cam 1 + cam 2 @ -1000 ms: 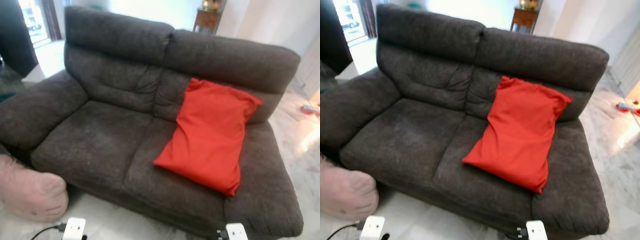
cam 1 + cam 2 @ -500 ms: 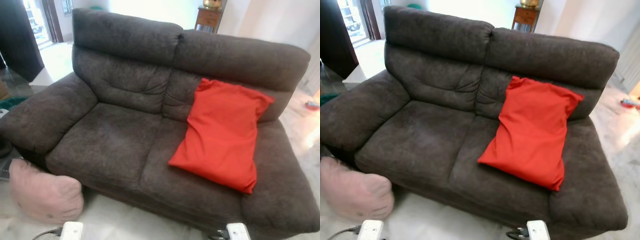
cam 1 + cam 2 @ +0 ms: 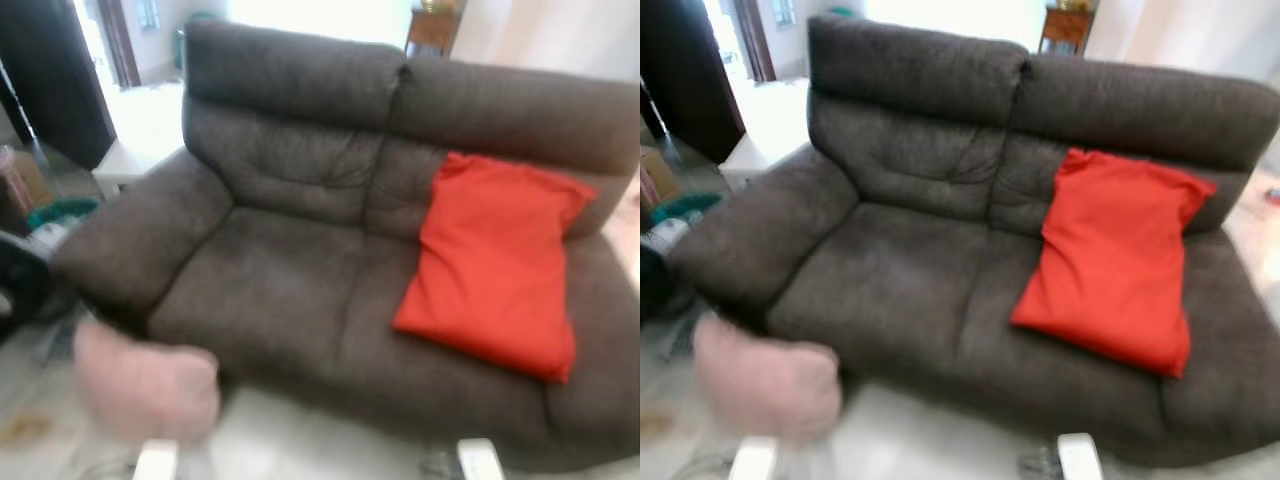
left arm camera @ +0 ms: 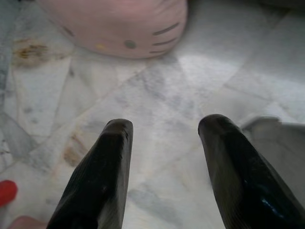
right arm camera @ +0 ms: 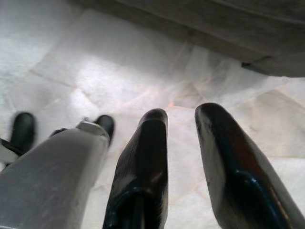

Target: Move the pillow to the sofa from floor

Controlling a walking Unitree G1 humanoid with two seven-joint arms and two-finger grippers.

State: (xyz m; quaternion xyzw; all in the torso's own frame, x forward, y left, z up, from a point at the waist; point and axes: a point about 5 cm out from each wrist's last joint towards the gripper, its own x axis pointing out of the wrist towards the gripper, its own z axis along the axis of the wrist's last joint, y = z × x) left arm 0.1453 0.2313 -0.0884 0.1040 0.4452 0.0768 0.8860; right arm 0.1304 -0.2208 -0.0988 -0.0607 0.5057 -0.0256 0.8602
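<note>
Head cameras look down on the sofa (image 3: 940,290) — wrist cameras face the marble floor (image 4: 157,105), close.

The sofa (image 3: 940,290) stands ahead at twelve o'clock. A pillow (image 3: 1110,260) lies on its seat toward one o'clock, leaning against the backrest. Another pillow (image 3: 765,385) lies on the floor (image 3: 910,440) at ten o'clock, before the sofa's front corner, below its armrest (image 3: 760,240).
</note>
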